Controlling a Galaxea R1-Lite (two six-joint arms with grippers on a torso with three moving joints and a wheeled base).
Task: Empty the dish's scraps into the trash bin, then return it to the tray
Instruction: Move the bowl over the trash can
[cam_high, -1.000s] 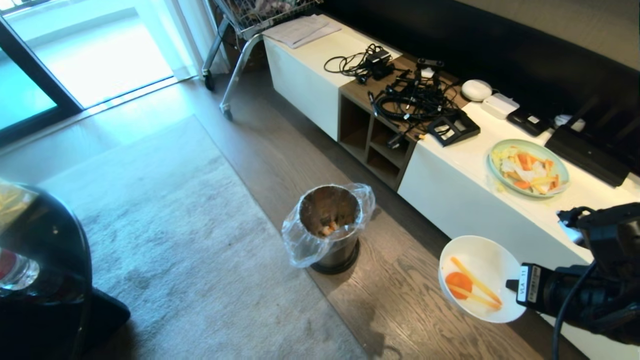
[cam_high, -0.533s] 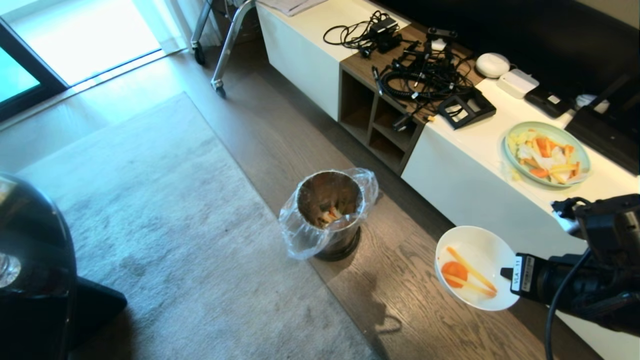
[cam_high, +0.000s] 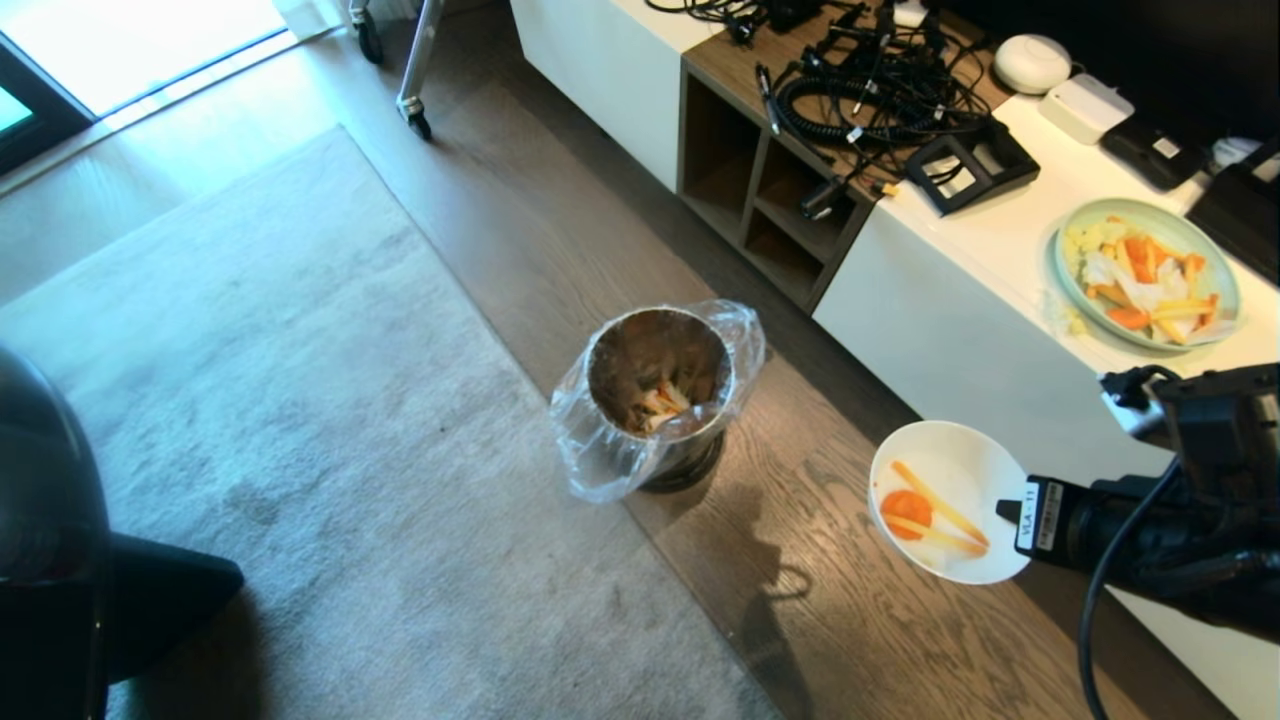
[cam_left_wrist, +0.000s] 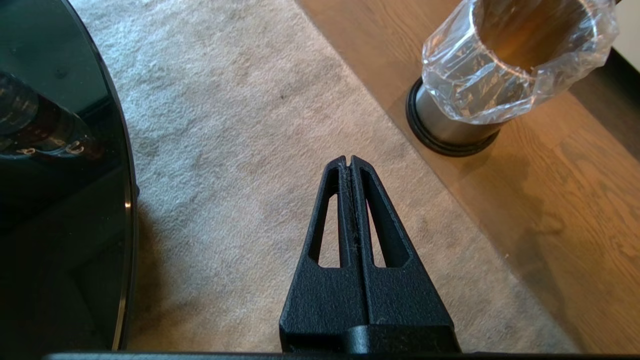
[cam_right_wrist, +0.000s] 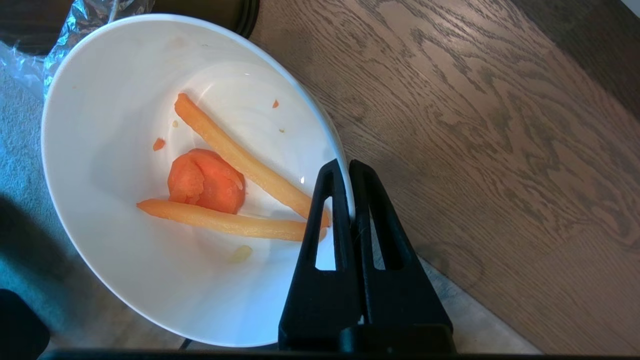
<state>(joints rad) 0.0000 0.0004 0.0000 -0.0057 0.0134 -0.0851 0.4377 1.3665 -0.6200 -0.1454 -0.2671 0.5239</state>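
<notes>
One white bowl (cam_high: 945, 500), rim pinched in your right gripper (cam_right_wrist: 348, 165), hangs over the wood floor (cam_high: 850, 640), beside the steel trash bin (cam_high: 655, 400). Three scraps (cam_right_wrist: 220, 185) lie inside. Your left gripper (cam_left_wrist: 350, 161) is closed, empty, above the rug (cam_left_wrist: 240, 150).

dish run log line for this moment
right gripper: shut on dish rim | scraps: in dish | trash bin: apart | left gripper: shut, idle

Daylight floods in from the window (cam_high: 130, 40) – overexposed glare; trash bin (cam_high: 655, 400) casts soft floor (cam_high: 800, 620) shadows – frames sharp.
</notes>
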